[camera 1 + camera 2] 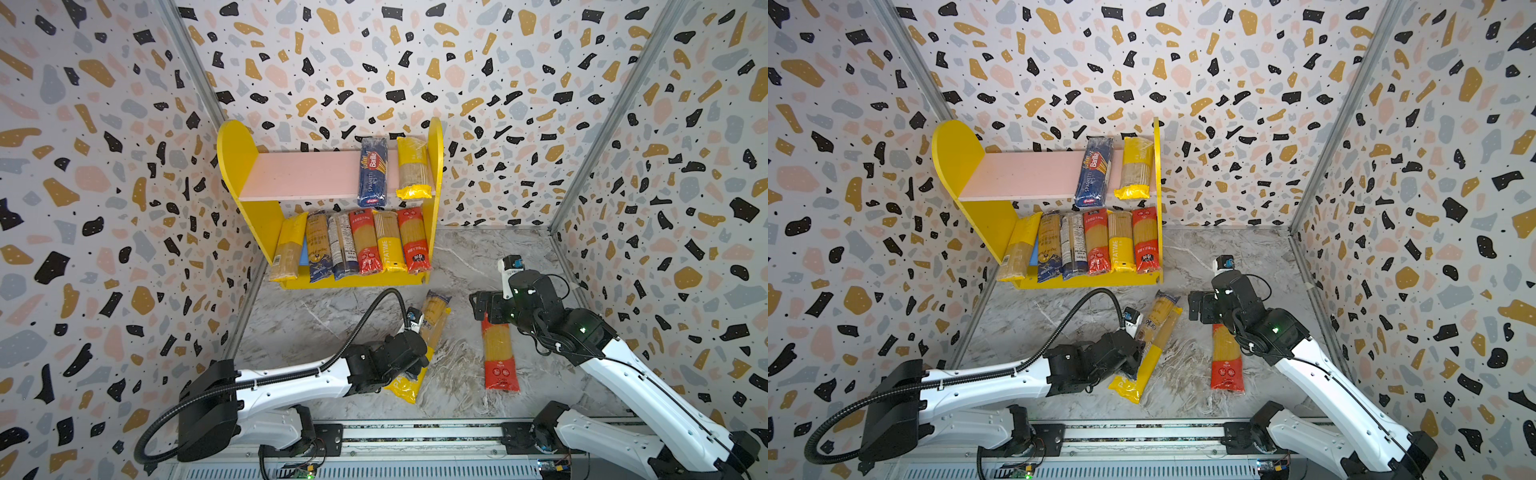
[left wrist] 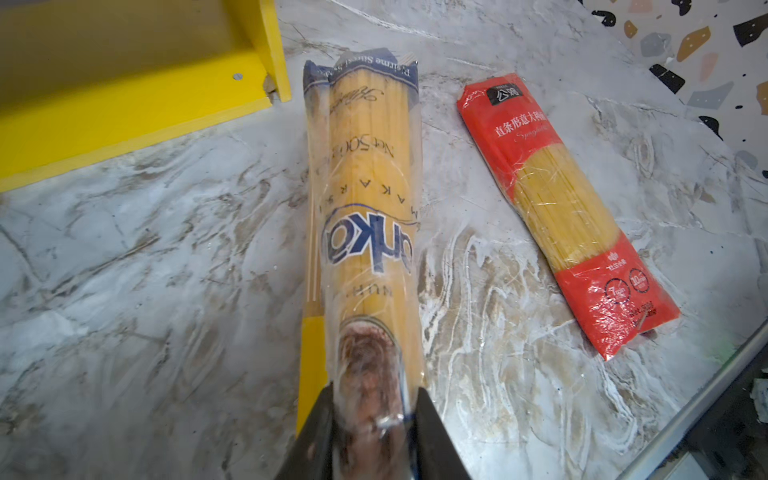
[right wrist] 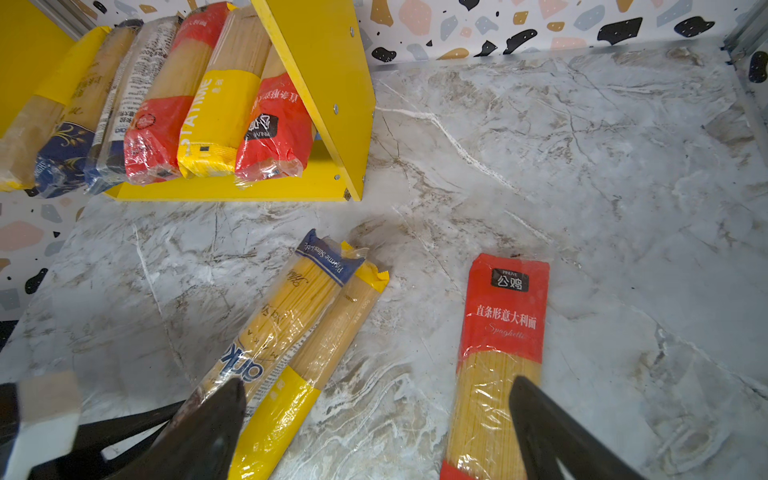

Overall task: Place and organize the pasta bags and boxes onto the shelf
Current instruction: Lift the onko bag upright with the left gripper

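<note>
My left gripper (image 2: pixel 376 424) is shut on the near end of a clear spaghetti pack with a dark blue top (image 2: pixel 365 187), (image 1: pixel 435 309). That pack is held slanted, its near end off the marble floor, partly over a yellow-wrapped pack (image 1: pixel 405 386). In both top views the wrist hides the left jaws. A red pack (image 1: pixel 500 361), (image 3: pixel 503 324) lies to the right. My right gripper (image 3: pixel 378 419), (image 1: pixel 478 306) stands open above the red pack's far end and holds nothing. The shelf (image 1: pixel 232 153) holds a blue Barilla pack (image 1: pixel 372 174) and a yellow pack (image 1: pixel 412 170) on its pink board. Several packs (image 1: pixel 365 245) lean in the lower tier.
Terrazzo-patterned walls (image 1: pixel 104 208) close in the marble floor (image 1: pixel 316 324) on three sides. A metal rail (image 1: pixel 415 432) with both arm bases runs along the front edge. The left part of the pink board (image 1: pixel 303 174) is bare.
</note>
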{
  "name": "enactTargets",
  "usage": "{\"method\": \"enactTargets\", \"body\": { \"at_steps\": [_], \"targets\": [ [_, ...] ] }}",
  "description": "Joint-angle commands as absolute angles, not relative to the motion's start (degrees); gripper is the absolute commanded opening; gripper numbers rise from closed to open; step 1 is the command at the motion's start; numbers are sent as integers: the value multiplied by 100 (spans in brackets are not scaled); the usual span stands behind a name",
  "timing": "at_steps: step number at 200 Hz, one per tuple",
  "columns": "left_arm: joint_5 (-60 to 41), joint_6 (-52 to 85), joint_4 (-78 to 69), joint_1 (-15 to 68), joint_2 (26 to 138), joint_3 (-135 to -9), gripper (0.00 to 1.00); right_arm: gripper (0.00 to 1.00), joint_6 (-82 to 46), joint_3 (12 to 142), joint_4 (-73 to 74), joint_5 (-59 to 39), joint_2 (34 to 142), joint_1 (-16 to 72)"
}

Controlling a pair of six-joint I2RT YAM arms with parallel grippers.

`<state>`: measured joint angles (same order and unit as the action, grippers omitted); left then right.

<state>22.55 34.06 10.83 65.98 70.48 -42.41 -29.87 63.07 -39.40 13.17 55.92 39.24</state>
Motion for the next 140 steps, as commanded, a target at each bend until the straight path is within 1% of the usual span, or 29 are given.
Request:
{"method": "enactTargets", "body": {
  "at_steps": [1, 39, 89, 140],
  "targets": [
    [2644, 3354, 353, 6511, 6906, -4114, 0, 99, -2927, 6506, -3854, 1276, 5600, 3938],
    [2496, 3401, 152, 6495, 7658, -4093, 0, 99, -2962, 6407, -3866, 1287, 5533, 3938],
    [2306, 3289, -43, 6493, 7870, -4175, 0, 99, -2944, 6403, -3920, 1327, 5494, 3939],
    [2073, 3338, 31, 6496, 8923, -4342, 0, 99, -2927, 6258, -3823, 1302, 5480, 3939]
  ]
}}
